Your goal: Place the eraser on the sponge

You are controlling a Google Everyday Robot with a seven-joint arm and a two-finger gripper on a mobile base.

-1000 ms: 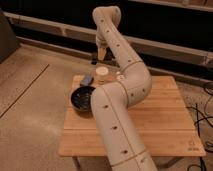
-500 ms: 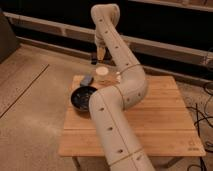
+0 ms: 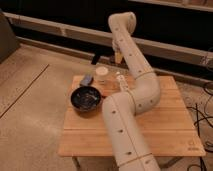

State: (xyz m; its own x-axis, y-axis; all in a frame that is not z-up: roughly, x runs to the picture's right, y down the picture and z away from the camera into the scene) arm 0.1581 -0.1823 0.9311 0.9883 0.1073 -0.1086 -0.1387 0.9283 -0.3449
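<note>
1. The pincer is being held in the air above the far edge of the table, hanging down from the top of the arm. Whether it is spread or pressed together cannot be told.
2. A yellowish patch is being shown at the pincer's tip. It cannot be told whether this is a held thing or part of the pincer itself.
3. The sponge, taken to be the grey-blue pad, is being carried by the table at its far left corner. It is lying apart from the pincer, lower and to the left in the view.
4. A pale cup is being seen upright just beside the sponge, on its right.
5. A black bowl is being carried near the table's left edge, on the near side of the sponge.
6. A small white piece is being seen to the right of the cup, just beside the arm. Whether it is the eraser cannot be told.
7. The arm is being seen rising from the table's near edge, bent at an elbow over the right half.
8. Dark cables are being seen on the floor to the right.
</note>
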